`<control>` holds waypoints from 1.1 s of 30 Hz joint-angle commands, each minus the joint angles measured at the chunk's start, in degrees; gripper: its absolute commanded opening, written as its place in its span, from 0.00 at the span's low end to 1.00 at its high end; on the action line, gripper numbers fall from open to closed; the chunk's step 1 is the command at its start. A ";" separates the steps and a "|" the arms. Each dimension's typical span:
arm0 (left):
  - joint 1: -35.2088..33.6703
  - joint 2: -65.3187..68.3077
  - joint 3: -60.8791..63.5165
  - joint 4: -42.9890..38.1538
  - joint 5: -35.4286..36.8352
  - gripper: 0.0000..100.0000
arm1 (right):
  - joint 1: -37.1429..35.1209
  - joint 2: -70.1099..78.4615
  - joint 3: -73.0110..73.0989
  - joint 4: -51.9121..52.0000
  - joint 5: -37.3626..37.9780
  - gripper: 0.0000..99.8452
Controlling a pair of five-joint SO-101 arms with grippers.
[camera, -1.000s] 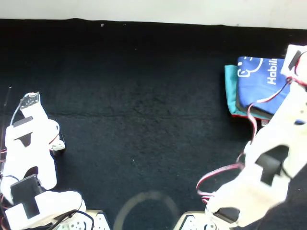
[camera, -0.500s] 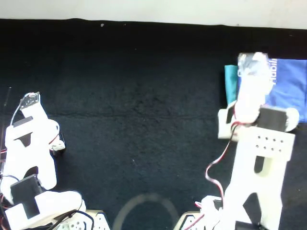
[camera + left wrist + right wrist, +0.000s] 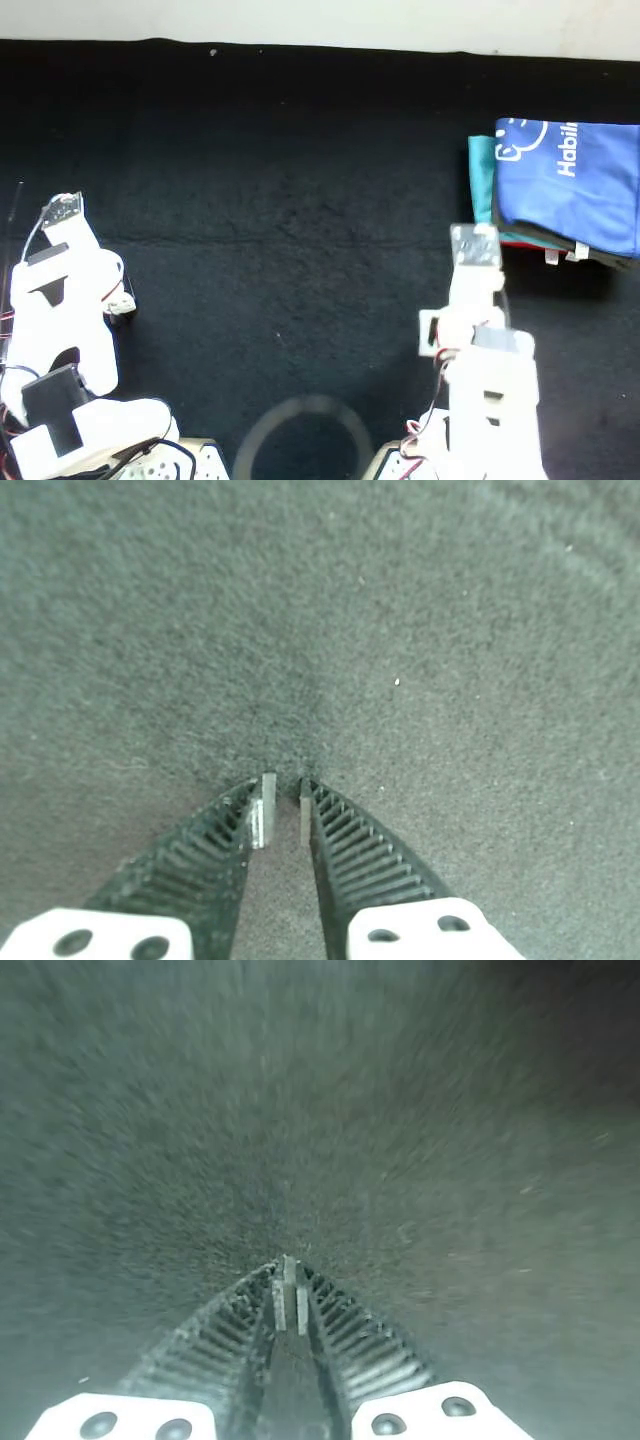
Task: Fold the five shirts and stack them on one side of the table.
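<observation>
The folded shirts (image 3: 560, 190) lie in one stack at the right edge of the high view, in its upper half, on the dark surface (image 3: 280, 180). A blue shirt (image 3: 575, 175) is on top, and a teal shirt (image 3: 481, 190) shows under it at the left side of the stack. The right hand (image 3: 290, 1295) is clenched, tips together, and grasps nothing; it is just beside the lower left corner of the stack. The left hand (image 3: 282, 802), at the lower left and well apart from the stack, is clenched with a thin gap and is empty
</observation>
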 commanded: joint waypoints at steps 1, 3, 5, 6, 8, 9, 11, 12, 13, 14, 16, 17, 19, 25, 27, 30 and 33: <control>0.04 -0.13 0.22 -1.05 -0.09 0.07 | -0.13 -1.63 6.55 -9.89 -0.09 0.01; 0.04 -0.13 0.22 -1.05 -0.09 0.07 | 0.04 -1.71 7.52 -11.03 -0.35 0.01; 0.04 -0.13 0.22 -1.05 -0.09 0.07 | -0.13 -1.71 7.43 -11.03 -0.44 0.01; 0.04 -0.13 0.22 -1.05 -0.09 0.07 | -0.13 -1.71 7.52 -11.03 -0.44 0.01; 0.04 -0.13 0.22 -1.05 -0.09 0.07 | 0.04 -1.71 7.60 -10.86 -0.44 0.01; 0.04 -0.13 0.22 -1.05 -0.09 0.07 | 0.13 -1.71 7.60 -10.77 -0.44 0.01; 0.04 -0.13 0.22 -1.05 -0.09 0.07 | 0.48 -1.71 7.60 -10.77 -0.18 0.01; 0.04 -0.13 0.22 -1.05 -0.09 0.07 | 1.54 -1.71 7.78 -10.77 -0.18 0.01; 0.04 -0.13 0.22 -1.05 -0.09 0.07 | 2.86 -1.71 7.78 -10.77 -0.35 0.01; 0.04 -0.13 0.22 -1.05 -0.09 0.07 | 4.09 -1.71 7.78 -10.77 -0.44 0.01; 0.04 -0.13 0.22 -0.97 -0.09 0.07 | 4.62 -1.71 7.69 -10.86 -0.53 0.01; 0.04 -0.13 0.22 -0.97 -0.09 0.07 | 4.09 -1.71 7.78 -10.86 -0.53 0.01; -0.22 -0.57 0.22 -0.88 -0.09 0.05 | 3.03 -1.71 7.87 -10.95 -0.35 0.01; -0.48 -3.03 -0.75 1.14 -0.09 0.01 | 2.77 -1.71 7.87 -11.12 -0.26 0.01; -1.10 -6.20 -1.54 3.52 -0.09 0.01 | 2.77 -1.71 7.96 -12.18 -0.44 0.01; -3.82 -12.18 -3.47 5.19 -0.35 0.01 | 2.77 -1.71 8.04 -12.53 -0.44 0.01; -9.63 -16.48 -6.29 5.19 -1.85 0.01 | 2.68 -1.71 8.04 -12.62 -0.44 0.01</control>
